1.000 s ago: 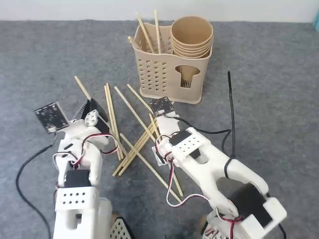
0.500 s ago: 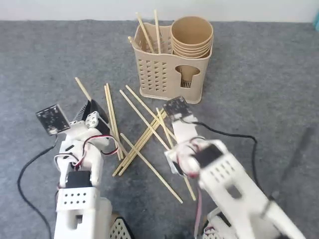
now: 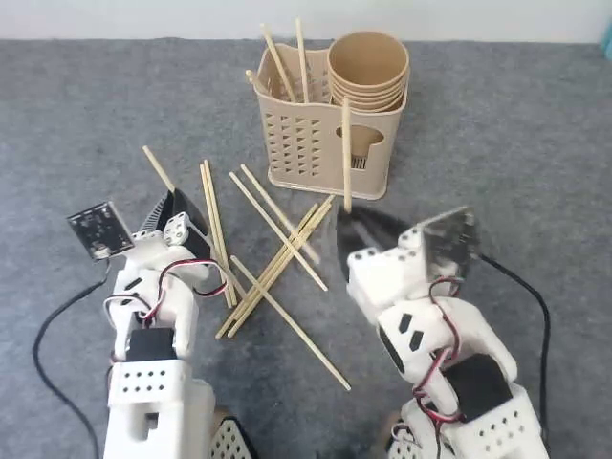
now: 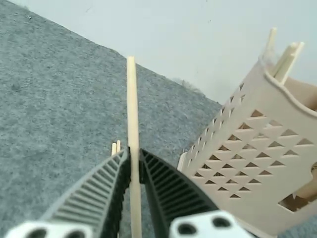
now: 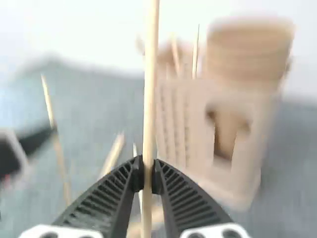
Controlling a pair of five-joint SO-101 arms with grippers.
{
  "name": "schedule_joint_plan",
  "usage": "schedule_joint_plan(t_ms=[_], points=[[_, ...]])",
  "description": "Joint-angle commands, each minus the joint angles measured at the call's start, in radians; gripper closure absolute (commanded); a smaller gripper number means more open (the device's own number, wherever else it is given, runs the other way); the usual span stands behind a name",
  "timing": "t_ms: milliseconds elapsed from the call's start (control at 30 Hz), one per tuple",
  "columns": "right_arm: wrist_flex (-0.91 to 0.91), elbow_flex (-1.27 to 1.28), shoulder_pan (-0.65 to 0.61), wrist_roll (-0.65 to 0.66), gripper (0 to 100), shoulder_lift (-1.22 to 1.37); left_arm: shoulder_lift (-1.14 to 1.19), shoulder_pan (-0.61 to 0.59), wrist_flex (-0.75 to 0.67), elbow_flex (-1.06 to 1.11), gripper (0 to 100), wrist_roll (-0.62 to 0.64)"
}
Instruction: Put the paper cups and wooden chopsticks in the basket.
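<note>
The basket (image 3: pixel 306 143) stands near the far edge of the grey carpet (image 3: pixel 76 105), with paper cups (image 3: pixel 368 57) stacked in one compartment and standing chopsticks (image 3: pixel 285 67) in the other. Loose chopsticks (image 3: pixel 273 258) lie crossed between basket and arms. The left fingers (image 4: pixel 101 191) are clamped on a chopstick (image 4: pixel 131 99). The right fingers (image 5: pixel 116 191) pinch a second chopstick (image 5: pixel 150 74), which points at the basket

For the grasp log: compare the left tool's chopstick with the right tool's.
The left chopstick angles away left of the basket; the right chopstick aims at it. The left one shows against carpet; the right one overlaps the basket's front. Both are plain wood, clamped in the left tool and right tool.
</note>
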Motion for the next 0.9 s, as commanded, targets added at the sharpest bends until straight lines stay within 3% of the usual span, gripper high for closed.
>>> schedule_joint_plan(t_ms=[0, 167, 300, 867], points=[[-0.282, -0.009, 0.015, 0.018, 99.1, 0.002, -0.021, -0.006, -0.032, 0.001, 99, 0.005], [-0.696, -0.021, 0.015, 0.064, 98.9, 0.162, -0.021, -0.005, -0.063, 0.027, 99, -0.009], [-0.875, -0.146, 0.016, 0.158, 98.9, 0.394, -0.021, -0.003, -0.06, 0.031, 99, -0.034], [-0.935, -1.137, 0.117, 0.161, 98.8, 1.469, -0.021, -0.002, -0.129, 0.074, 99, -0.038]])
